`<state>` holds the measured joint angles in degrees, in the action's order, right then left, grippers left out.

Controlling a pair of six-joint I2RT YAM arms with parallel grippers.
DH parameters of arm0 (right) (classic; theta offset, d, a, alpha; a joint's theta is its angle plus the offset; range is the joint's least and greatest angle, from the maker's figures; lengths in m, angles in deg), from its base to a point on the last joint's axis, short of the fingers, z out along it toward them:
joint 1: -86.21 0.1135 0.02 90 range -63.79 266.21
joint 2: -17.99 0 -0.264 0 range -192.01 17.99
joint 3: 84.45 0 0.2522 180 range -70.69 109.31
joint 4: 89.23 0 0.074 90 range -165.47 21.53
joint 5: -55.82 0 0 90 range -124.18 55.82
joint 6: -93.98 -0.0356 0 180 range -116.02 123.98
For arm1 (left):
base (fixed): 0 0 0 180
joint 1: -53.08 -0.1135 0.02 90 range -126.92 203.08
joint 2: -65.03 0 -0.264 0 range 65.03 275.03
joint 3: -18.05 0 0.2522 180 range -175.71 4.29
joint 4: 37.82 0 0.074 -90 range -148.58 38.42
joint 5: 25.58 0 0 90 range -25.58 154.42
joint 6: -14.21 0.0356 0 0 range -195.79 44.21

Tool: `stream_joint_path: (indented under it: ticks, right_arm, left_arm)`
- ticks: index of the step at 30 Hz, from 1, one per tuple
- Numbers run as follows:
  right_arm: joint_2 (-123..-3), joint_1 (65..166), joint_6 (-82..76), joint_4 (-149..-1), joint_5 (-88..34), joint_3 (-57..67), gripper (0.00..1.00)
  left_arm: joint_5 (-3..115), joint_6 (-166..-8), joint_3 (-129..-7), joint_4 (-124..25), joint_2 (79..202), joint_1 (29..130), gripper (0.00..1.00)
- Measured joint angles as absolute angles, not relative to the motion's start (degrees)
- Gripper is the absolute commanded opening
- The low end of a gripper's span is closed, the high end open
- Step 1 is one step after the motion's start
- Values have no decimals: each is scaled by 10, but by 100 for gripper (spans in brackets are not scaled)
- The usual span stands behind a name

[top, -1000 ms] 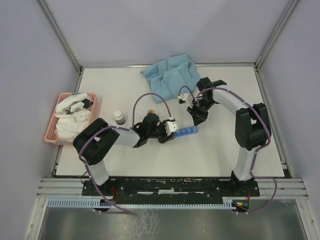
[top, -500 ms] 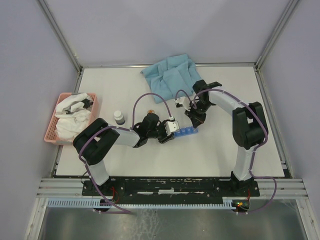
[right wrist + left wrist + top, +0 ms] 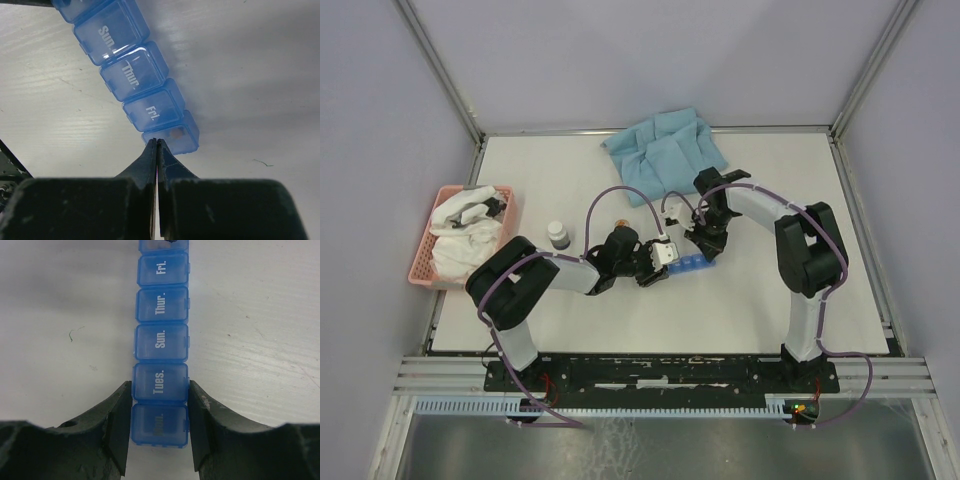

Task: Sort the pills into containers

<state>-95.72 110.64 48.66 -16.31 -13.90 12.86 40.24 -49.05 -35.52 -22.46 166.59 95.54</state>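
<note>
While your left hand (image 3: 160, 407) grips the blue pill-organiser strip (image 3: 161, 342) across its Mon. and Tues. end, about midway across the tabletop (image 3: 620, 320), your right hand (image 3: 157, 144) is clenched tight and holds nothing. Its tips touch the edge of the end compartment (image 3: 175, 136) beyond Fri. A brownish speck (image 3: 176, 133) shows through that lid, likely a pill. The step looks like working that lid. Use the tips alone, slowly, square to the lid's edge, and hold the left grip firm so the strip cannot pivot or lift off the tabletop.
</note>
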Motion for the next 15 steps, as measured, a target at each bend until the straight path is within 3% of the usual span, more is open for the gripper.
stream_joint_path:
  ticks: [15]
  right_arm:
    - [-933,1084,477,-168,-95,123,1]
  left_arm:
    - [402,-490,-355,-224,1666,955,17]
